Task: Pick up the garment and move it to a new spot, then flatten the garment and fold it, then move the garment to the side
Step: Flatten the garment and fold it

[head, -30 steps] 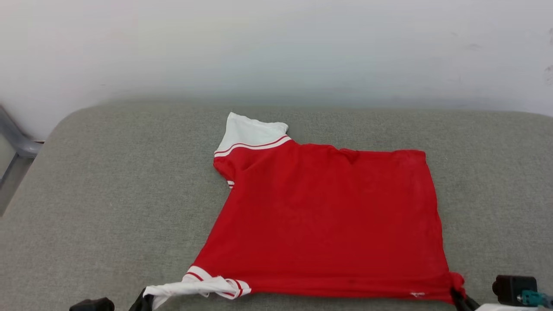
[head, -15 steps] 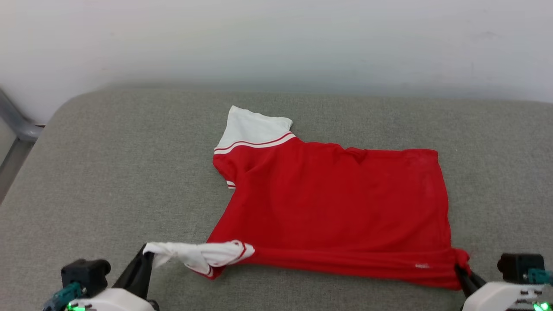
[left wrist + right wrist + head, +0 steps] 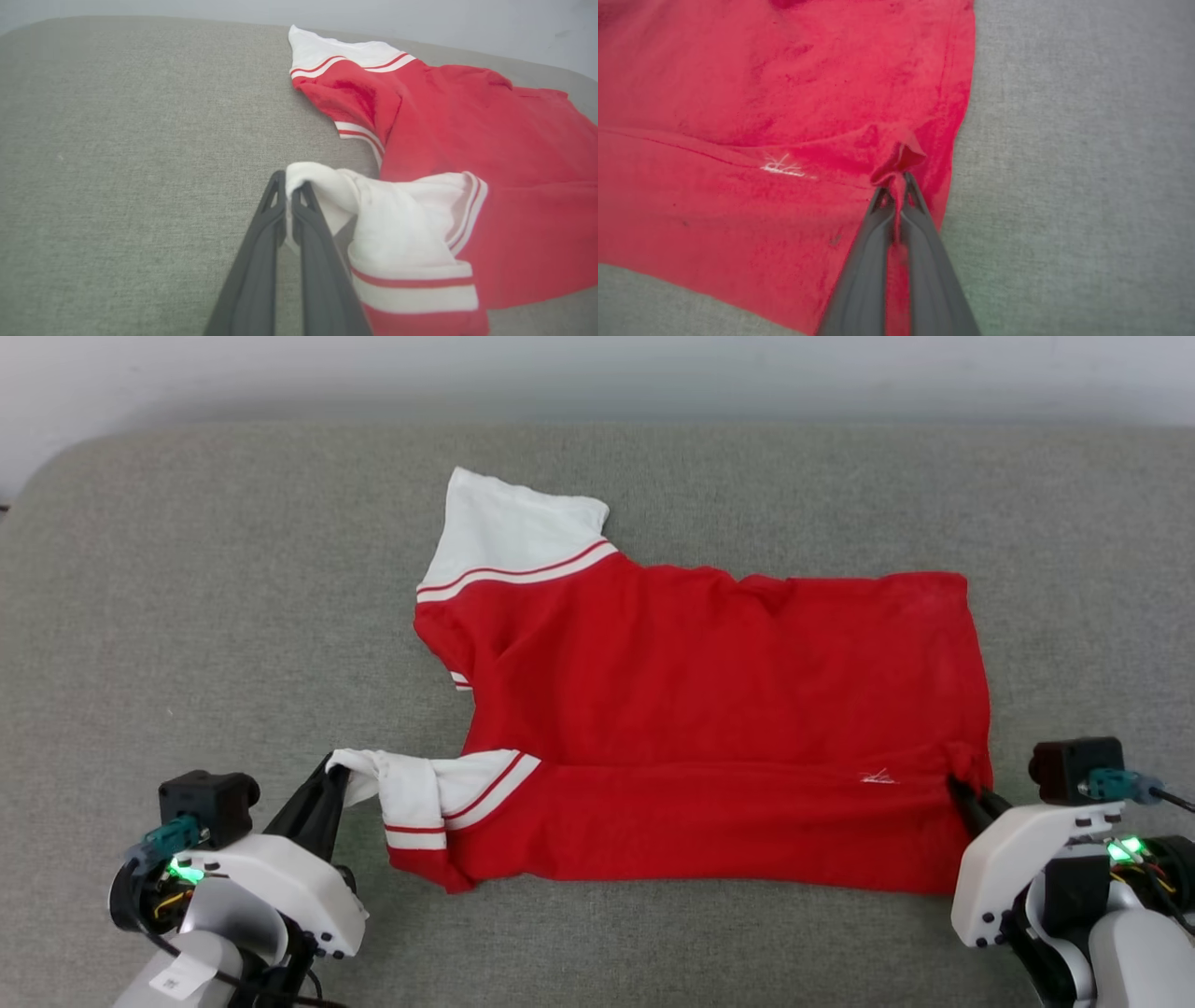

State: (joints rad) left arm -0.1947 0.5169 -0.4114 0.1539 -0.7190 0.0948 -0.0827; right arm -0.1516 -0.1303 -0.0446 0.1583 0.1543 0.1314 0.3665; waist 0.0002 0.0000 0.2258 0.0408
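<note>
The garment (image 3: pixel 709 691) is a red jersey with white sleeves and red-and-white trim, lying sideways on the grey cushion with its plain side up. Its near long edge is folded over onto the body, forming a band along the front. My left gripper (image 3: pixel 331 773) is shut on the tip of the near white sleeve (image 3: pixel 373 219), pinched between my dark fingers (image 3: pixel 261 242). At the right, my right gripper (image 3: pixel 954 786) is shut on a bunched red hem corner (image 3: pixel 899 161). The far white sleeve (image 3: pixel 509 532) lies flat.
The grey fabric cushion (image 3: pixel 215 616) stretches wide on both sides of the jersey, with its back edge meeting a pale wall (image 3: pixel 597 364). Bare cushion lies to the left and right of the garment.
Both grippers have carried the near edge of the garment forward over its body, laying a fold. The head camera has tilted down, so the cushion sits higher in view and both arms show.
</note>
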